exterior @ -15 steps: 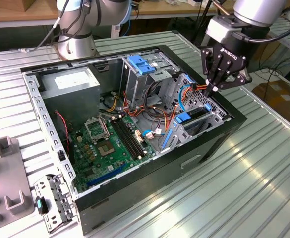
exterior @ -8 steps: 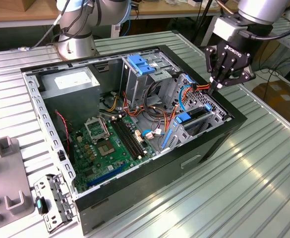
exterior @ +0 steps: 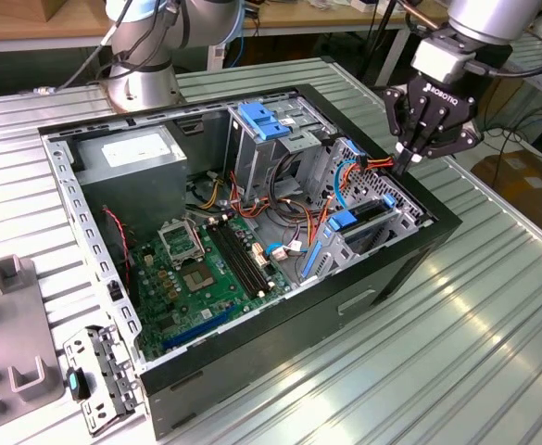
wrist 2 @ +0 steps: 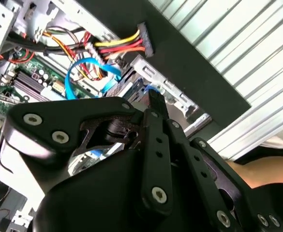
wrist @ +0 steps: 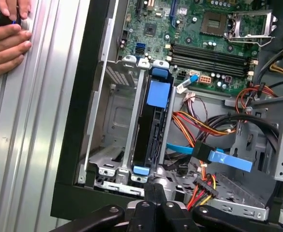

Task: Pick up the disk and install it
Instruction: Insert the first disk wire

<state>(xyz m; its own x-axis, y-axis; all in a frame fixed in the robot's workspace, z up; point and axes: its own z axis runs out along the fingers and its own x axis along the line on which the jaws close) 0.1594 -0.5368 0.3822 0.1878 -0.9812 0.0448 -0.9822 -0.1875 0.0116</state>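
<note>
Disk [wrist: 151, 130] is standing on edge in the drive cage [wrist: 107, 111] at the case's [exterior: 280, 343] corner; I'm holding the gripper [exterior: 404, 163] just above it, fingers pressed together.

The end effector [exterior: 404, 164] points down, fingers pressed together.

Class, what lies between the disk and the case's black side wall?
An unfilled metal drive bay lies between disk and black side wall, in the first wrist view.
</note>
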